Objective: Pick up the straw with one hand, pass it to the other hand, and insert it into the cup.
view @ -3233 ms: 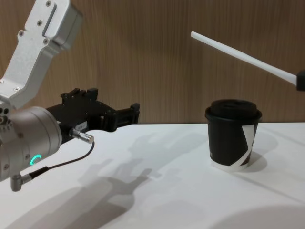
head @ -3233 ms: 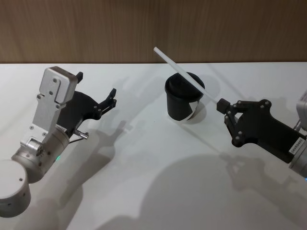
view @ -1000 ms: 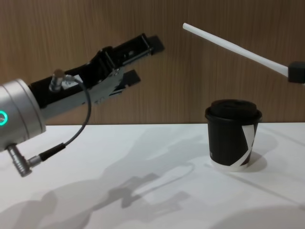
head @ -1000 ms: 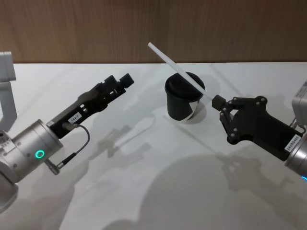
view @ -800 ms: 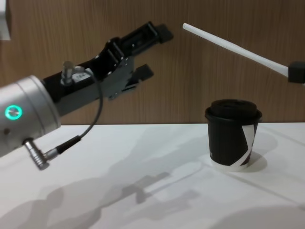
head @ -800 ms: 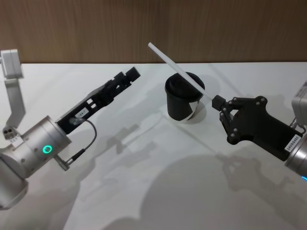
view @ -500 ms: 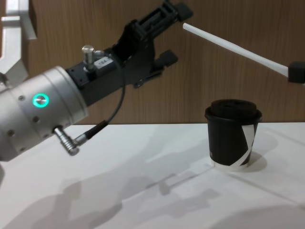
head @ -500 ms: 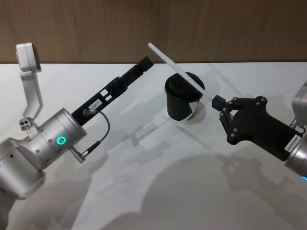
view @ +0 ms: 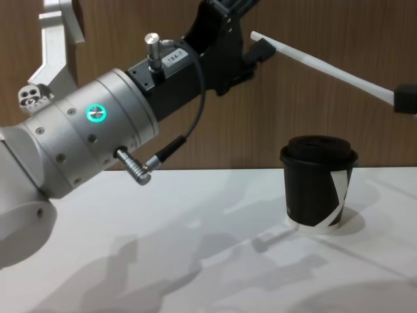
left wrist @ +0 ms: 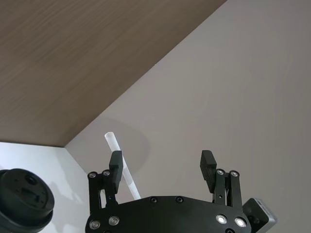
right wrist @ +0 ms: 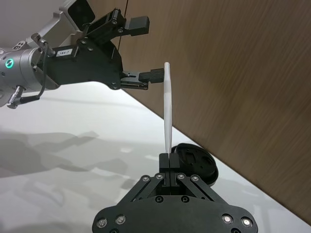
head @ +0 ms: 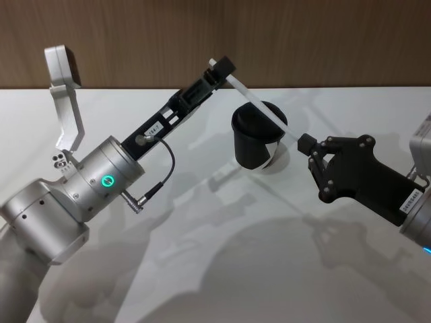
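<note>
The white straw [head: 259,104] slants up over the black cup [head: 254,145], and my right gripper [head: 306,142] is shut on its lower end. In the right wrist view the straw [right wrist: 167,107] rises from the right gripper [right wrist: 169,160] above the cup lid [right wrist: 194,158]. My left gripper [head: 221,67] reaches the straw's upper tip with its jaws wide open. In the left wrist view the straw [left wrist: 122,162] lies close beside one finger [left wrist: 115,167], on its inner side; the other finger [left wrist: 208,165] stands far off. From the chest, the straw [view: 326,67] passes above the cup [view: 318,186].
The cup stands on a white table [head: 222,256] in front of a wooden wall [head: 303,40]. The left arm's silver wrist [view: 98,130] with its green ring light and grey cable fills much of the chest view's left side.
The left arm has swung up and forward, and its open gripper has reached the straw's upper tip. The right gripper, straw and cup have stayed put.
</note>
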